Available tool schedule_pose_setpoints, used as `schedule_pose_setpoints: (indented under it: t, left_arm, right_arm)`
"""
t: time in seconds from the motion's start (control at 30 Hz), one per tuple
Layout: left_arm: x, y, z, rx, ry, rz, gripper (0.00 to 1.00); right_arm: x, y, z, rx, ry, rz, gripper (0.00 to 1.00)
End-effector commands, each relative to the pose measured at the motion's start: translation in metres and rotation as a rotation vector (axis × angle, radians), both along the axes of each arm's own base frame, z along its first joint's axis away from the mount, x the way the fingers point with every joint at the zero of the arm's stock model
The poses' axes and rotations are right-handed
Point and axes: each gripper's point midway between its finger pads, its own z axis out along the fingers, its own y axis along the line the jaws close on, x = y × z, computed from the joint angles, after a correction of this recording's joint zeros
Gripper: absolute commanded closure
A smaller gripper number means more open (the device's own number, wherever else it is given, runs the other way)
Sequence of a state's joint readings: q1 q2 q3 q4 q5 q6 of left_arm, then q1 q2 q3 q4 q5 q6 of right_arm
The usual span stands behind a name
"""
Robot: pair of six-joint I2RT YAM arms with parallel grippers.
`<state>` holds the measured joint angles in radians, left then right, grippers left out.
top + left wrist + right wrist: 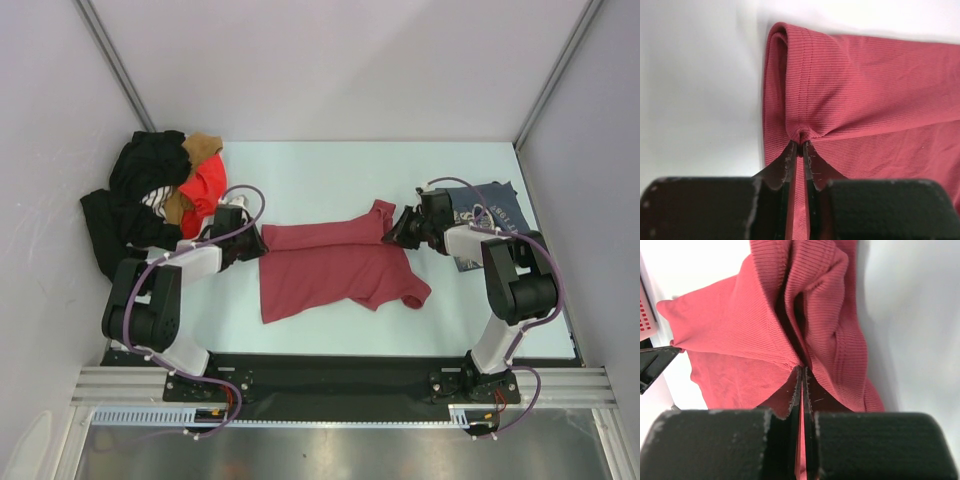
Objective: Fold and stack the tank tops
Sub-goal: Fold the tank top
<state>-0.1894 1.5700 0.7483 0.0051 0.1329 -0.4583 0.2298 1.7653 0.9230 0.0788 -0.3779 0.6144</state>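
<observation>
While both arms have hold of the maroon tank top, you're in a delicate spot. It lies part-folded across the middle of the table. Your left gripper is pressed together on a small tuck of ribbed cloth at its left edge, and your right gripper is pinching a bunched wad at the strap end. Watch that left bite: it looks thin, and I'd say a sharp pull could slip it free and drop the fold. On the right the layers are crumpled, so you may be gripping more than one. Carry that over and the fold likely comes out lumpy or skewed. Move the two arms unevenly and the cloth twists. Mind, too, the blue-grey tank top lying just beside your right arm at the table's right side: a low swing could drag it out of shape.
</observation>
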Motion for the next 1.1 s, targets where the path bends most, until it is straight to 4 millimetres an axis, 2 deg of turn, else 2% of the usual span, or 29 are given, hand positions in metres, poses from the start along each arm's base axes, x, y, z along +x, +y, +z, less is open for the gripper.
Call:
schedule_pose_setpoints:
  t: [0.0, 0.1, 0.13, 0.23, 0.37, 0.5, 0.57, 0.6, 0.67, 0.73, 0.77, 0.8, 0.83, 0.9, 0.97, 1.03, 1.07]
  left_arm:
    - [0.004, 0.008, 0.012, 0.058, -0.062, 0.012, 0.86]
    - [-0.002, 0.007, 0.007, 0.076, -0.050, 0.030, 0.80]
    - [-0.004, 0.007, 0.005, 0.076, -0.047, 0.032, 0.74]
    - [-0.007, 0.007, 0.004, 0.078, -0.046, 0.051, 0.66]
    - [-0.009, 0.007, 0.006, 0.065, -0.057, 0.062, 0.64]
    - [-0.007, 0.013, 0.017, 0.080, -0.085, 0.092, 0.60]
    - [-0.008, 0.015, 0.023, 0.083, -0.097, 0.103, 0.58]
    - [-0.006, 0.015, 0.033, 0.077, -0.126, 0.107, 0.56]
    - [-0.012, 0.019, 0.036, 0.090, -0.119, 0.118, 0.54]
    - [-0.011, 0.021, 0.047, 0.088, -0.143, 0.127, 0.50]
    - [-0.012, 0.020, 0.050, 0.086, -0.146, 0.126, 0.46]
    - [-0.010, 0.019, 0.054, 0.077, -0.156, 0.125, 0.40]
    - [-0.009, 0.017, 0.057, 0.067, -0.162, 0.119, 0.38]
    - [-0.004, 0.009, 0.061, 0.034, -0.170, 0.099, 0.36]
    - [0.000, 0.002, 0.056, 0.011, -0.147, 0.087, 0.35]
    - [0.006, -0.005, 0.058, -0.023, -0.144, 0.076, 0.35]
    - [0.009, -0.007, 0.051, -0.028, -0.128, 0.074, 0.35]
  right_arm:
    - [0.003, -0.006, 0.003, -0.016, -0.015, -0.034, 1.00]
    - [0.002, -0.008, -0.003, -0.021, 0.000, -0.048, 1.00]
    - [0.002, -0.008, -0.006, -0.023, 0.008, -0.050, 1.00]
    - [-0.001, -0.007, -0.014, -0.024, 0.032, -0.051, 1.00]
    - [-0.003, -0.007, -0.017, -0.031, 0.044, -0.050, 0.96]
    - [-0.003, -0.008, -0.013, -0.039, 0.035, -0.055, 0.86]
    - [-0.003, -0.008, -0.009, -0.043, 0.030, -0.055, 0.84]
    - [-0.004, -0.009, -0.008, -0.046, 0.026, -0.055, 0.83]
    - [-0.004, -0.010, -0.005, -0.051, 0.023, -0.056, 0.82]
    - [-0.004, -0.011, -0.002, -0.056, 0.015, -0.063, 0.79]
    - [-0.004, -0.011, 0.001, -0.053, 0.012, -0.065, 0.74]
    - [-0.003, -0.012, 0.005, -0.052, -0.001, -0.066, 0.71]
    - [-0.003, -0.012, 0.007, -0.052, -0.005, -0.070, 0.69]
    - [0.000, -0.011, 0.012, -0.051, -0.018, -0.069, 0.62]
    - [0.003, -0.009, 0.016, -0.049, -0.024, -0.066, 0.58]
    - [0.006, -0.007, 0.017, -0.051, -0.027, -0.061, 0.57]
    - [0.006, -0.006, 0.017, -0.053, -0.025, -0.058, 0.56]
